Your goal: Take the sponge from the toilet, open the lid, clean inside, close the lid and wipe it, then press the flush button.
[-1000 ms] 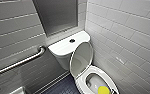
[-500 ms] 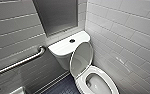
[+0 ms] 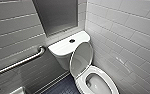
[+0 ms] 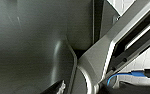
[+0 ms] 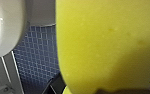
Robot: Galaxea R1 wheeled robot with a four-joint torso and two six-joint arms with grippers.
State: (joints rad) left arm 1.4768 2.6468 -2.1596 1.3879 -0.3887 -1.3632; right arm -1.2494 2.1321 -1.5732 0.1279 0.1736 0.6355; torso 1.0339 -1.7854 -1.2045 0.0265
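Note:
The white toilet (image 3: 66, 47) stands in the corner with its lid (image 3: 82, 58) raised against the tank. The ring seat and the open bowl (image 3: 98, 83) lie below it. On the tank cover sits the small dark flush button (image 3: 72, 40). In the right wrist view the yellow sponge (image 5: 106, 45) looms large and close, with my right gripper (image 5: 104, 90) shut on it. Beside it is the toilet's white outer side (image 5: 6, 27), over blue floor tiles. The left wrist view faces a grey metal surface (image 4: 28, 42) at close range, with nothing held there.
A steel grab bar (image 3: 18, 62) runs along the grey tiled wall on the left. A white tiled wall (image 3: 126, 37) closes in right beside the toilet. Dark blue mosaic floor (image 3: 63, 87) lies to the left of the bowl. A dark recessed panel (image 3: 57, 15) is above the tank.
One second ago the yellow sponge showed at the front of the bowl in the head view; since half a second ago it has been gone from that view. The lid stays raised.

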